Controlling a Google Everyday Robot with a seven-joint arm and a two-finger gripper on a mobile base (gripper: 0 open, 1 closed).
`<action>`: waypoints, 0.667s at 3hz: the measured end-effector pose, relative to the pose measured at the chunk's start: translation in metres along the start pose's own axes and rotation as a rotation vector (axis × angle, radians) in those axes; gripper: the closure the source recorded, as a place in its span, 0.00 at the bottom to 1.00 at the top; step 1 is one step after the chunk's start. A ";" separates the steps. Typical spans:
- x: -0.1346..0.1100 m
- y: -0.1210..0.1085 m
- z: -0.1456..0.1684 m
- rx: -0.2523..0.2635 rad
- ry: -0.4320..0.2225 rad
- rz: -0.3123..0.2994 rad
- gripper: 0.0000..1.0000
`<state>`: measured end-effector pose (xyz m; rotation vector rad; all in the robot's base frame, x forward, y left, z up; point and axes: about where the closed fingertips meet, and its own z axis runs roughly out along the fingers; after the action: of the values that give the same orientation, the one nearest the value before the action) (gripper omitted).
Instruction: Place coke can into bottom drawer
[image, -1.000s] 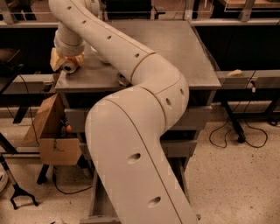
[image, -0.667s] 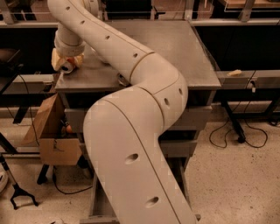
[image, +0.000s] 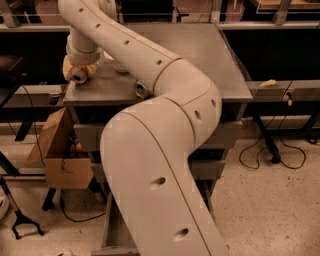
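Observation:
My gripper (image: 76, 73) is near the front left corner of the grey cabinet top (image: 210, 55), low over its surface, at the end of my cream arm (image: 165, 150), which fills the middle of the view. A can (image: 141, 90) lies on its side on the cabinet top next to the arm. Only its silver end shows, so I cannot tell its colour or whether it is the coke can. The bottom drawer (image: 114, 231) is pulled open at the foot of the cabinet, largely hidden by my arm.
Two shallower drawer fronts (image: 226, 136) show to the right of the arm. An open cardboard box (image: 59, 159) stands left of the cabinet. A black stand (image: 22, 226) is on the floor at left. Cables (image: 280, 155) lie at right.

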<state>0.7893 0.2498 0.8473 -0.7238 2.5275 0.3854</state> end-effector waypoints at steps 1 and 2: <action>0.003 -0.009 -0.021 0.026 -0.037 0.027 1.00; 0.010 -0.014 -0.047 0.054 -0.080 0.042 1.00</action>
<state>0.7719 0.2160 0.8804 -0.6234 2.4716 0.3524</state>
